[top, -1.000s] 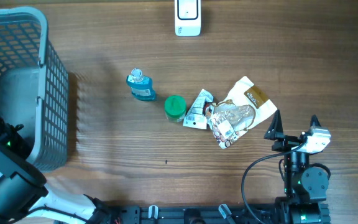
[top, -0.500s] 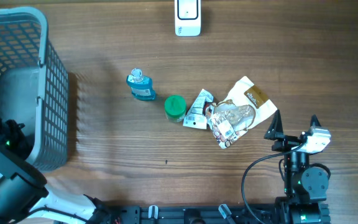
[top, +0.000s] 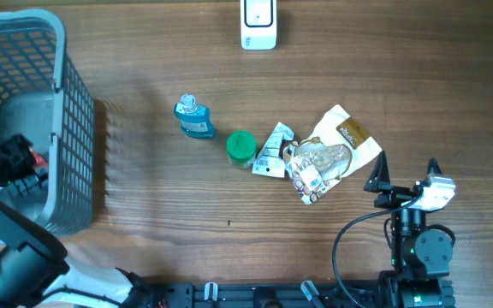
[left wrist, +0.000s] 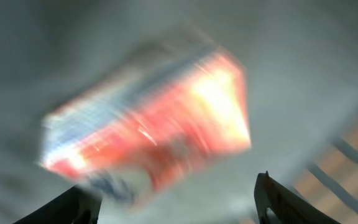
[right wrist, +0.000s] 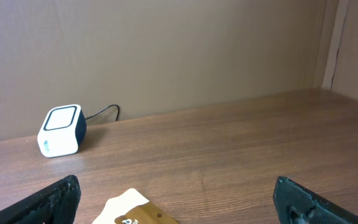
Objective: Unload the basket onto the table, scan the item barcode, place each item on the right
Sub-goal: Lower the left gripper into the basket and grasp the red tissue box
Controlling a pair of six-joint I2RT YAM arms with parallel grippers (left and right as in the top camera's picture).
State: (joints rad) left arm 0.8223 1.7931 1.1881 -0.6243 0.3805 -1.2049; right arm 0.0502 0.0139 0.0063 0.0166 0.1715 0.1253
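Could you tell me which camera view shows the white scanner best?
The right wrist view: the whole scanner shows there, with its cable. The overhead shows only its top, at the picture's edge; the left wrist view misses it.

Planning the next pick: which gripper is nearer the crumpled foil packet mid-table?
Right. The right gripper sits just to the right of the foil packet; the left gripper is far to its left, inside the basket.

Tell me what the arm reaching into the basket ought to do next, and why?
Probably ease the left gripper forward around the red-and-orange package and close. Its fingers stand apart with the blurred package just ahead, not yet gripped, inside the grey basket. It likely has to be picked up before any barcode can be scanned.
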